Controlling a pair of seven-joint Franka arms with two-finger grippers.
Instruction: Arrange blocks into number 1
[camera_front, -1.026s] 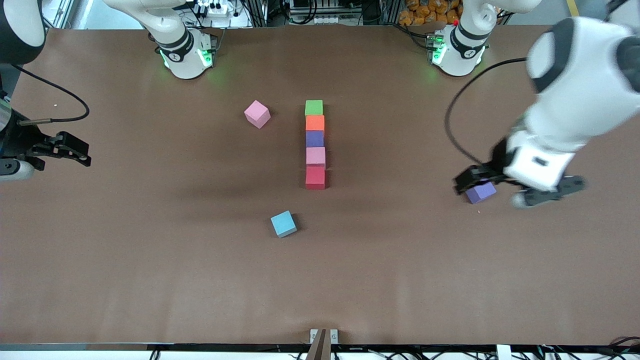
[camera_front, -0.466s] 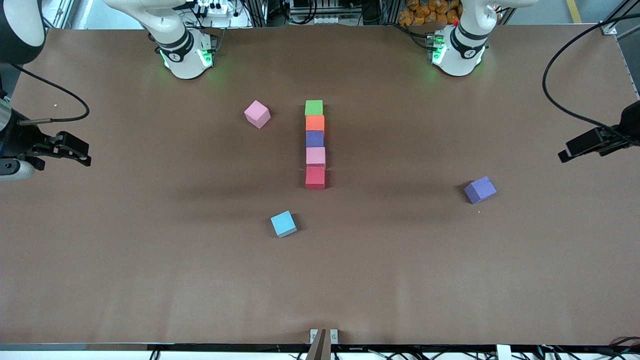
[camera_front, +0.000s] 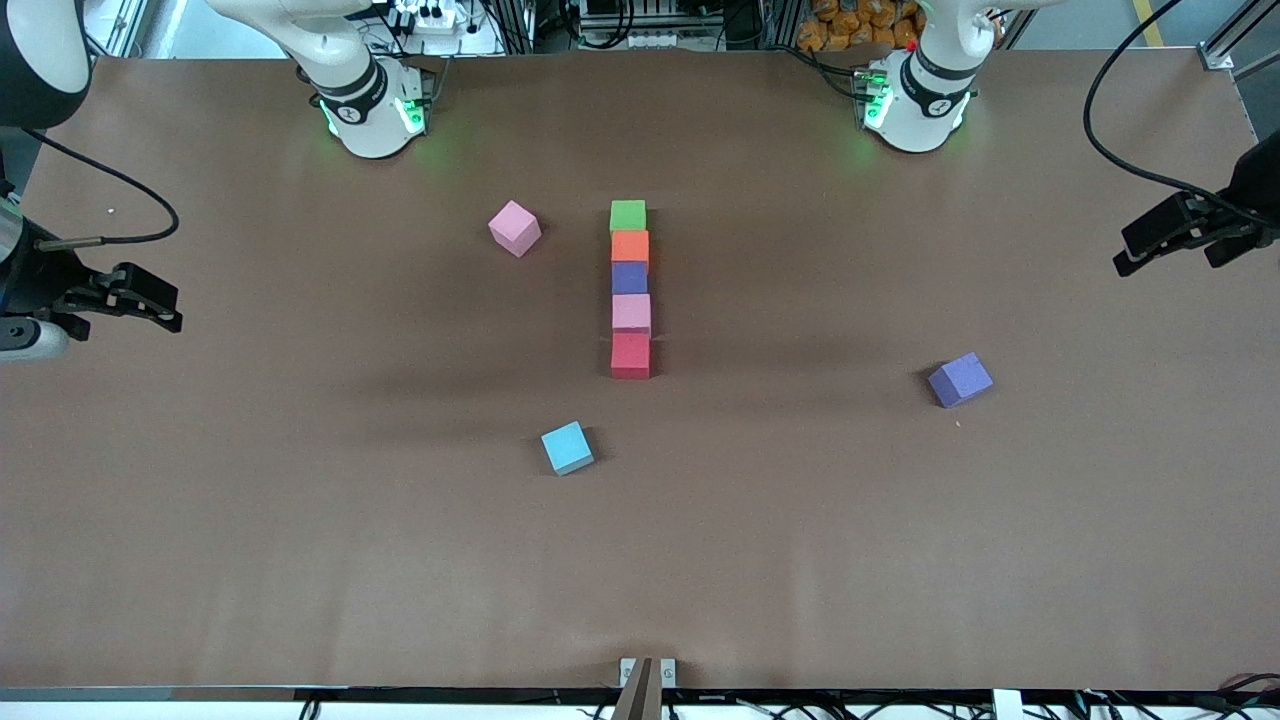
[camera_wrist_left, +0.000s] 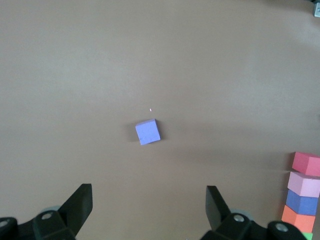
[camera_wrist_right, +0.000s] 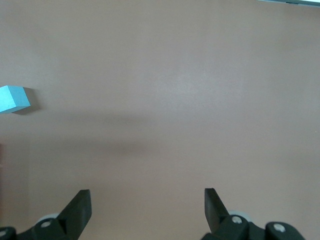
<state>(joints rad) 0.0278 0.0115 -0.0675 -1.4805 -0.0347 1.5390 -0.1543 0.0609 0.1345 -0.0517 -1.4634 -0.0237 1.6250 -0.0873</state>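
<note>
1. Blocks: eight on the table (camera_front: 300, 560).
2. Five touch in one line at mid-table: green (camera_front: 628, 215), orange (camera_front: 630, 246), purple (camera_front: 630, 278), pink (camera_front: 631, 313), red (camera_front: 631, 355).
3. Three lie loose: pink block (camera_front: 514, 228), blue block (camera_front: 567, 447), purple block (camera_front: 960, 379) (camera_wrist_left: 148, 132).
4. Left gripper (camera_front: 1180, 235) (camera_wrist_left: 149, 210) and right gripper (camera_front: 140, 300) (camera_wrist_right: 147, 210) hover open and empty over the table's end edges.

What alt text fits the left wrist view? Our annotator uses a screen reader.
The open left gripper hangs high over the brown table, above a lone purple block. A touching row of red, pink, purple and orange blocks shows at the frame's edge.
</note>
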